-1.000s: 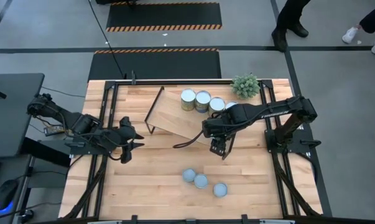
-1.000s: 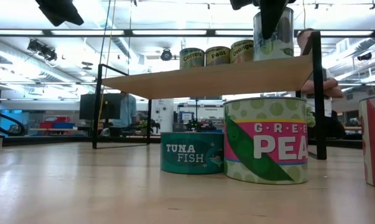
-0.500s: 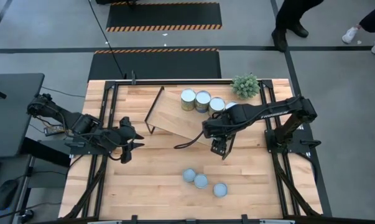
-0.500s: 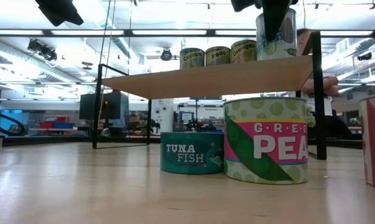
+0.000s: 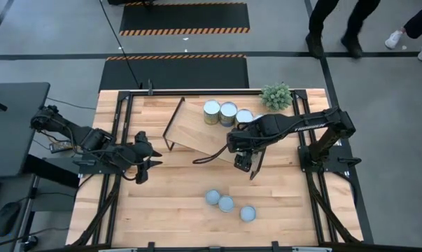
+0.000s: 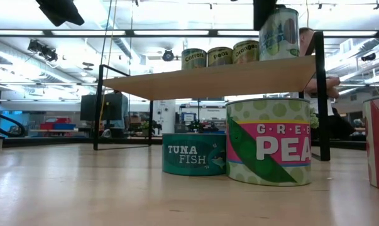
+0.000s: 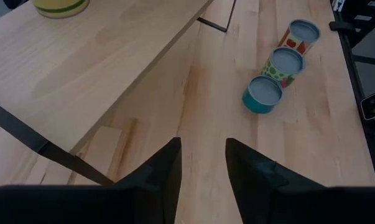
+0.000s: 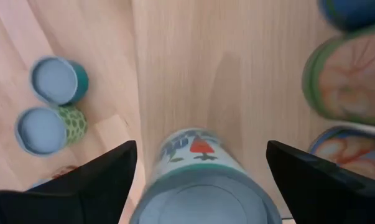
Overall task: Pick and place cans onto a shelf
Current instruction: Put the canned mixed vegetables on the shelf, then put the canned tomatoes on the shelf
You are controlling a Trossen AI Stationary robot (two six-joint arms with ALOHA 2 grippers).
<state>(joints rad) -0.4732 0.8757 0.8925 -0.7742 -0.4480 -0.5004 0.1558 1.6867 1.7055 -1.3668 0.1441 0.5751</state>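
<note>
1. Our right hand (image 8: 196,180) hovers over the near corner of the shelf (image 5: 197,129), its fingers (image 8: 97,177) spread wide on either side of a can (image 6: 278,33) — apart from it, not gripping.
2. That can stands upright on the shelf; three more — corn (image 6: 193,59), peas (image 6: 220,56) and a third (image 6: 245,51) — line up farther back.
3. Below on the bench (image 5: 169,203) stand a tuna fish can (image 6: 193,154), a green peas can (image 6: 269,142) and one more (image 5: 248,213).
4. Our left hand (image 5: 146,164) waits at the bench's left side, its fingers (image 7: 159,177) slightly apart, holding nothing.
5. A small potted plant (image 5: 276,96) sits at the far edge.
</note>
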